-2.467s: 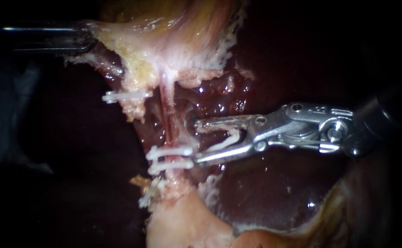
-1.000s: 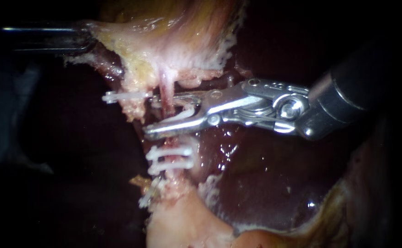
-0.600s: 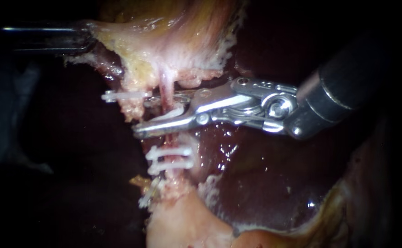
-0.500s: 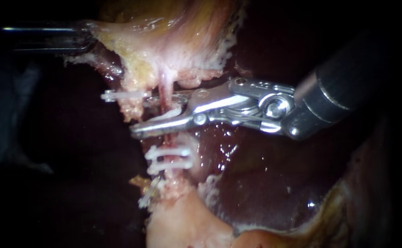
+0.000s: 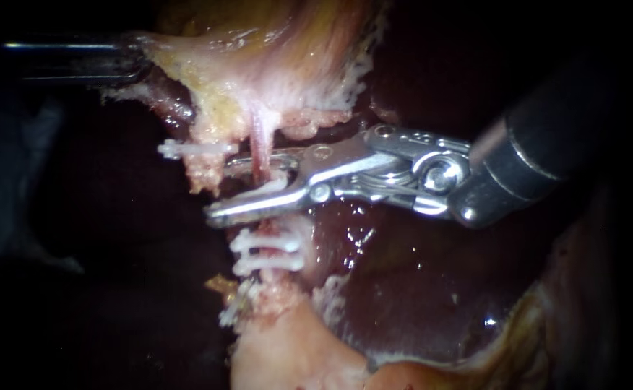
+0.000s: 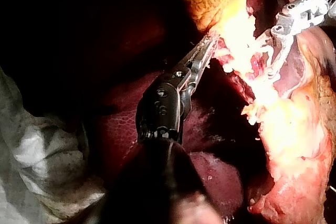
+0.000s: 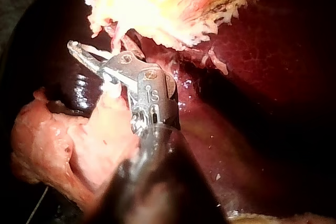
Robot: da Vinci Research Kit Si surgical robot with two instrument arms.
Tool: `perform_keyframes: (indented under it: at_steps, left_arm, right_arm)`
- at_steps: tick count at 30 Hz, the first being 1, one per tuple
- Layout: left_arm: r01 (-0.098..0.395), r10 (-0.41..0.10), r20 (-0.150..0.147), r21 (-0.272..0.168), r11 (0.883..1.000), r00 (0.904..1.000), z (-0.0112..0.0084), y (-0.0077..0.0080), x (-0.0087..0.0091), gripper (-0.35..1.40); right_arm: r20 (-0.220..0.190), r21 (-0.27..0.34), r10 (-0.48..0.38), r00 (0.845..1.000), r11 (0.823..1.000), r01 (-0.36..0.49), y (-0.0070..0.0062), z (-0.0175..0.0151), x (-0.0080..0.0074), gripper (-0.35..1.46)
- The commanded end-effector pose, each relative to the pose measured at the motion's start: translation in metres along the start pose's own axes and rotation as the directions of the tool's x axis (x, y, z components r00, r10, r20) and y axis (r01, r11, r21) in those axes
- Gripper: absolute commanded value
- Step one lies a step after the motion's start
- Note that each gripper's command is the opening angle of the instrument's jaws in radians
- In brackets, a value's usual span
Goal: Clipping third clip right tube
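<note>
Clipping site: right tube (image 5: 260, 141) is straddled by the right instrument (image 5: 217, 189), just above the pair of set clips (image 5: 269, 242).
Right jaws: partly apart with a narrow gap left. One jaw is seen on each side of the tube, both tips past it.
Load: white clip (image 5: 277, 182) is held between both jaws, against the tube. Whether it is latched cannot be told.
Right wrist check: same stance is seen, jaws spread at the foot of the pale tissue.
Retraction: left instrument (image 6: 211, 43) jaws are closed on the gallbladder (image 5: 259, 65) edge. Tissue is drawn taut toward the shaft.
Other clip: single clip (image 5: 195, 149) is seen just beside the upper jaw tip, on the left strand, apart from the right tube.
Background: liver (image 5: 418, 289) is seen dark and wet, under and behind the right shaft.
Delta vs 2.5 s ago: right instrument has been moved up and across. It was wide open beside the set pair, clear of the tube.
Delta vs 0.5 s ago: jaw gap is slightly narrowed and the upper jaw is lowered. No shift is noted at the left instrument or the set pair.
</note>
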Motion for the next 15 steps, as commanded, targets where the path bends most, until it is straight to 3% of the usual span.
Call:
perform_keyframes:
  at_steps: [1,5,8,15]
  left_arm:
    - [0.0,0.0,0.0,0.0,1.0,1.0,0.0,0.0,0.0,-0.35]
    - [0.0,0.0,0.0,0.0,1.0,1.0,0.0,0.0,0.0,-0.35]
    - [0.0,0.0,0.0,0.0,1.0,1.0,0.0,0.0,0.0,-0.35]
    - [0.0,0.0,0.0,0.0,1.0,1.0,0.0,0.0,0.0,-0.35]
  right_arm:
    - [-0.008,0.014,0.013,1.0,1.0,-0.012,-0.0005,0.0001,0.0004,0.47]
    - [-0.04,0.056,0.033,0.999,0.998,-0.031,-0.0016,0.0002,0.0015,0.46]
    - [-0.04,0.075,0.035,0.999,0.997,-0.032,-0.0022,0.0002,0.002,0.45]
    - [-0.042,0.077,0.047,0.998,0.996,-0.044,-0.0022,0.0003,0.0021,0.44]
